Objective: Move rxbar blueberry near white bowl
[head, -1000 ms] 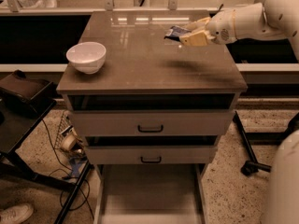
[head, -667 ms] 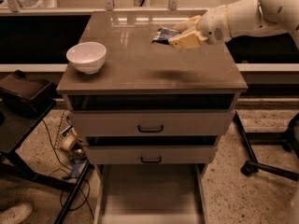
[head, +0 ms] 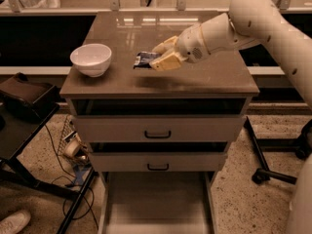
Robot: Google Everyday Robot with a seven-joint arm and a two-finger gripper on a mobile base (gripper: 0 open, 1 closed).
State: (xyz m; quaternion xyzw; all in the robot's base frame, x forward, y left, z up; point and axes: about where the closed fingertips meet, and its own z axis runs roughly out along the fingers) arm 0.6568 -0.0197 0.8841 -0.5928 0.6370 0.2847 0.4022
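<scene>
Surface: brown cabinet top (head: 209, 78) is sitting in a dim workroom, with a long counter (head: 73, 5) running behind it and light glinting off its rear part.
Fingers: two tan fingers (head: 165, 62) are pinching one end of the rxbar blueberry (head: 144, 60).
Gripper: gripper (head: 155, 57) is hanging over the middle of the top, pointing left.
Bar: dark blue wrapper is riding clear of the surface, casting a shadow beneath it, apart from the white bowl (head: 91, 59).
Bowl: it is standing upright near the front left corner, close to the left edge.
Arm: white arm (head: 253, 18) is reaching in from the upper right.
Open room: bare top is stretching between bowl and bar and across the front right.
Below: two drawers (head: 157, 128) are sitting shut.
Surroundings: black stand (head: 24, 99) is crowding the left side, and a wheeled base (head: 273, 172) is resting on the speckled floor (head: 239, 204) at right.
</scene>
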